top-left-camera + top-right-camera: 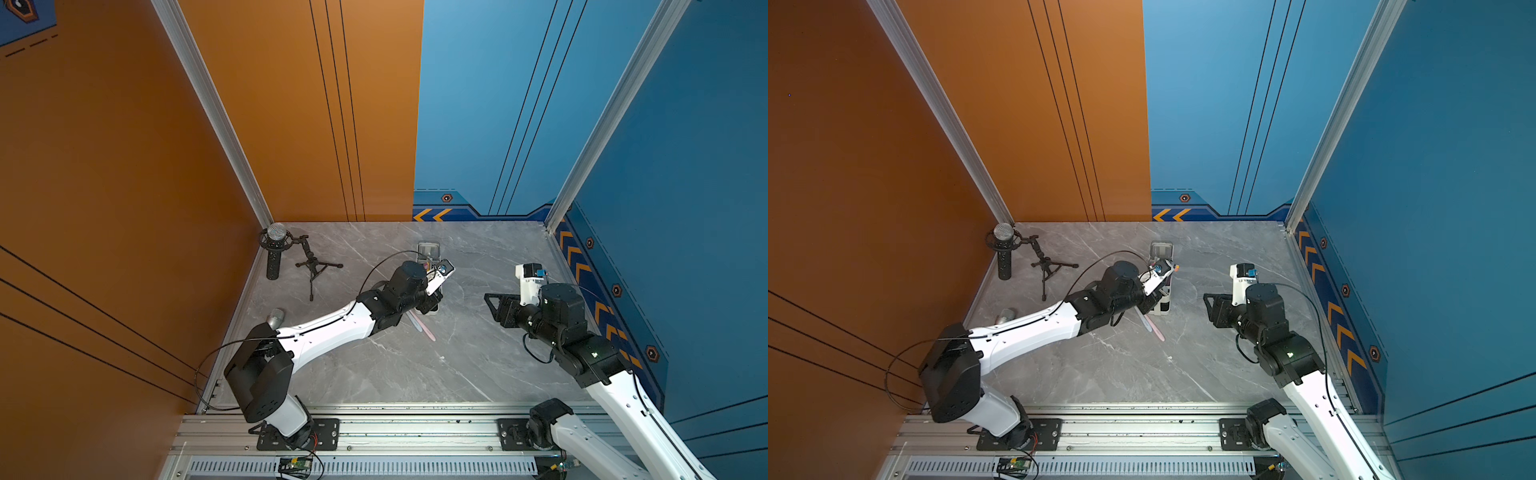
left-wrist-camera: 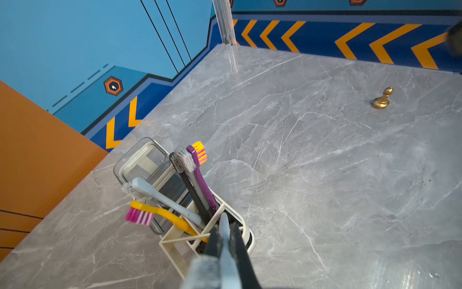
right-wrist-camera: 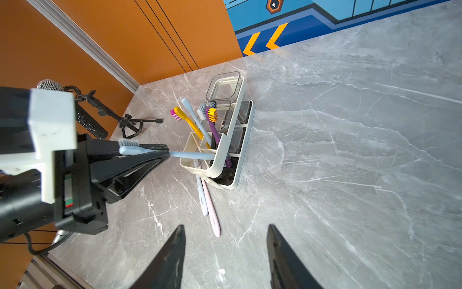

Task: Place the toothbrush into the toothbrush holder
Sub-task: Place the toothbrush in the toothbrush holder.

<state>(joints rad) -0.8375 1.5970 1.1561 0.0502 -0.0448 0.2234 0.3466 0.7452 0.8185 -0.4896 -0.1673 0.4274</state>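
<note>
The white toothbrush holder [image 3: 232,140] stands on the marble table with clear cups at its far end, seen in both top views [image 1: 430,248] [image 1: 1162,248]. Several toothbrushes lean in its near compartments. My left gripper [image 2: 225,225] [image 3: 165,152] is shut on a light blue toothbrush [image 2: 227,242] [image 3: 190,155]. The brush's handle end reaches into a near compartment of the holder [image 2: 175,241], and its bristle head points back along the fingers. My right gripper [image 3: 225,230] [image 1: 492,305] hangs open and empty over the table, to the right of the holder.
A pale blue and a pink toothbrush [image 3: 213,215] [image 1: 424,330] lie on the table against the holder's near end. A microphone on a tripod [image 1: 276,249] stands at the back left, another [image 1: 275,318] lies by the left wall. A gold chess pawn [image 2: 382,98] stands to the right.
</note>
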